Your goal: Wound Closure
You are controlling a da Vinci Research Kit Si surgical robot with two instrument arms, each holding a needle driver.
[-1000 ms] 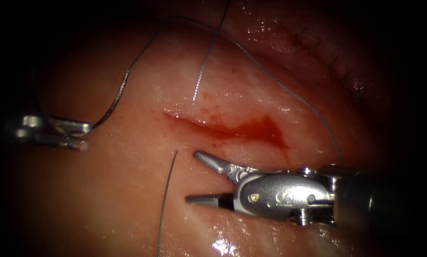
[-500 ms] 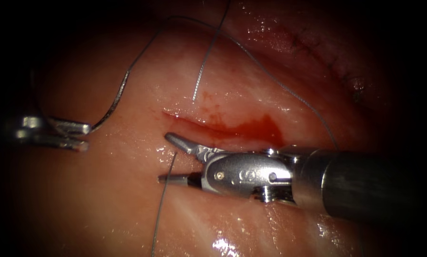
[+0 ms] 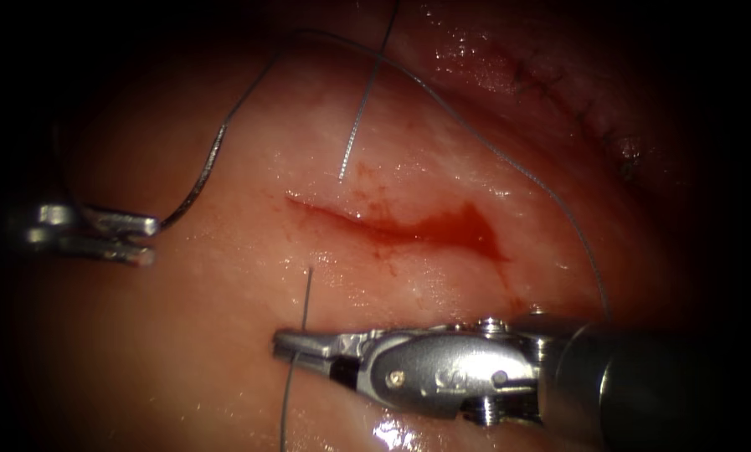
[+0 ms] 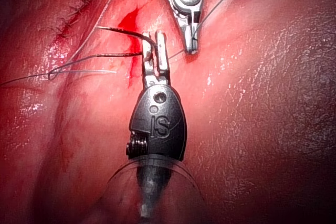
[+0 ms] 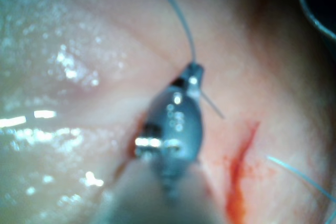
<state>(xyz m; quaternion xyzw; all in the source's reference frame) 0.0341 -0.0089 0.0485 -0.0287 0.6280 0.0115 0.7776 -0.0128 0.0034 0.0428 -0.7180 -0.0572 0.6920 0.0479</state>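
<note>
The right end effector [image 3: 295,345] has its jaws closed flat on the thread [image 3: 285,402], pinching a free strand that stands out of the tissue [image 3: 182,351] at about 7 o'clock from the cut [image 3: 392,228]. A short length of it runs toward 12 o'clock above the jaws and the rest trails toward 6 o'clock. To do this hold well, I judge the grip should stay square across the strand and the pull gentle and in line with it, so the strand neither slips nor tears at its exit. The left end effector [image 3: 151,240], well apart at 9 o'clock from the cut, is clamped on the needle [image 3: 203,176] near the middle of its curve. The needle is clear of the tissue, arcing toward 1 o'clock. Red fluid [image 3: 459,228] pools in the cut. The left wrist view confirms what the endoscope leaves dim: the left jaws pressed together on the needle [image 4: 123,32]. The right wrist view shows the thread [image 5: 176,14] leaving the closed tip, with a short stub beside it.
</note>
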